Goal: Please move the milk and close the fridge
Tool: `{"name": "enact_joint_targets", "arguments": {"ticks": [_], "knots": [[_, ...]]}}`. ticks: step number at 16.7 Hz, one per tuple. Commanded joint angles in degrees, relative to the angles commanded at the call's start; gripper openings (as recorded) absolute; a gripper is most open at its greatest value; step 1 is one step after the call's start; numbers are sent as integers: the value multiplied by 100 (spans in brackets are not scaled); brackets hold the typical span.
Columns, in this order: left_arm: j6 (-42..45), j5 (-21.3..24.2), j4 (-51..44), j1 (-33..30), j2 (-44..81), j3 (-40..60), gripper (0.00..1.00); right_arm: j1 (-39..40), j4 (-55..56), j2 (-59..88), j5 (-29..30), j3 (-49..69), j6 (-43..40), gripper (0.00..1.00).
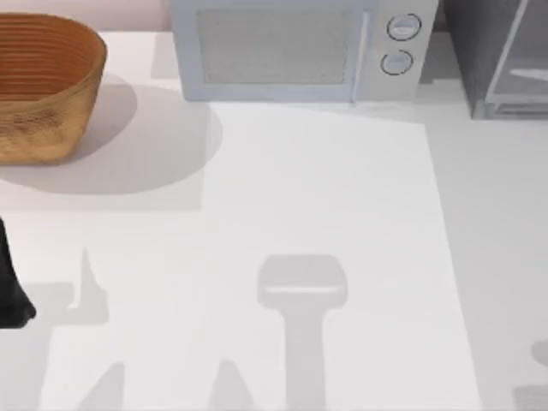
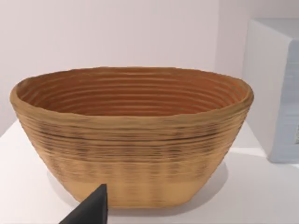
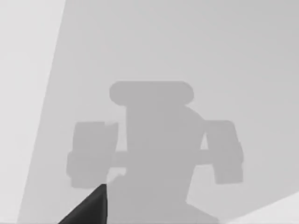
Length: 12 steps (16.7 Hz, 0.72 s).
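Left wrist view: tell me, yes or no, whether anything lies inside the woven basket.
No: the part of the woven basket's ribbed inner wall that shows is bare, with nothing rising above the rim.

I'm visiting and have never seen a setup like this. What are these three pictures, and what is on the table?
This is a computer-rendered scene of two robot arms working at a white table. The top view looks down from above. At the far left a woven basket stands, next to it a white microwave with two round knobs, and at the far right corner part of the grey fridge with its glassy door. A dark piece at the left edge is part of the left arm. The grey shapes on the table are only shadows.

The other two pictures come from cameras on the arms' wrists. The left wrist view faces the basket, with the microwave's side beside it. The right wrist view looks at bare table with a shadow on it. Nothing can be seen being held.
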Motion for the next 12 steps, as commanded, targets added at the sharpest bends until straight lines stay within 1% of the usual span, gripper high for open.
{"name": "enact_joint_targets", "arguments": {"ticks": [3,9,12], "knots": [[0,0,0,0,0,0,100,-1594,-97,1735,-849,668,-1764,100],[0,0,0,0,0,0,100,-4982,-91,5798,-2592,1788,-5691,100],[0,0,0,0,0,0,100,-6438,35,7509,-3308,2164,-7316,100]]}}
